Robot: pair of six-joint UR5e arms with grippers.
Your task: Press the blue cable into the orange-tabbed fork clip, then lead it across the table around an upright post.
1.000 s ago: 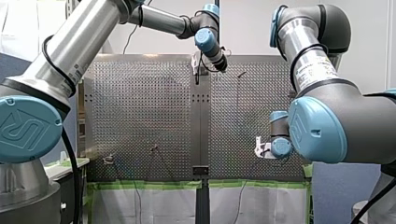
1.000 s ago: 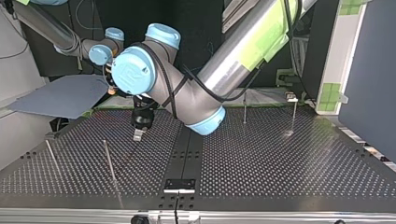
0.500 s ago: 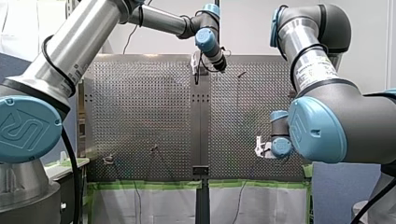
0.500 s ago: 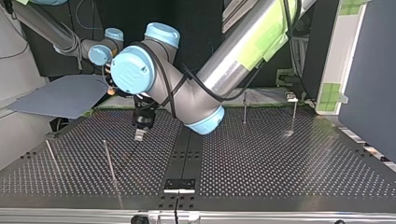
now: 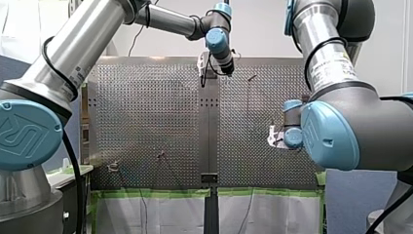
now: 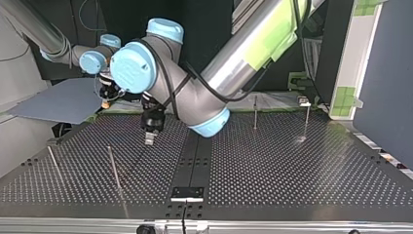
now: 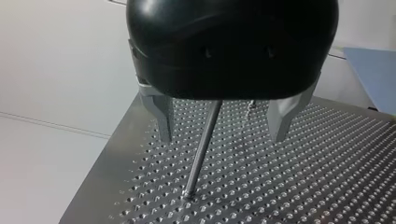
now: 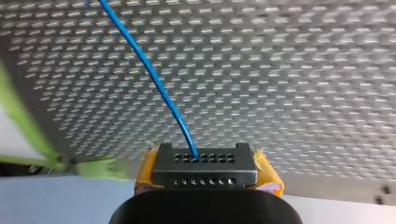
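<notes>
blue cable (image 8: 154, 79), seemingly straight, off gripper (image 8: 205, 156)

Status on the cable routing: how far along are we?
Done: cannot confirm; no view shows the clip clearly. In hand: my right gripper is shut on the blue cable, which trails out over the perforated table. My left gripper is open with an upright post ahead of it. Left: the lead around a post; no cable shows at that post.

The left arm (image 5: 73, 58) and right arm (image 5: 331, 63) have silver tubes, grey joints, pale-blue caps; the left tool (image 7: 222, 136) is black.
</notes>
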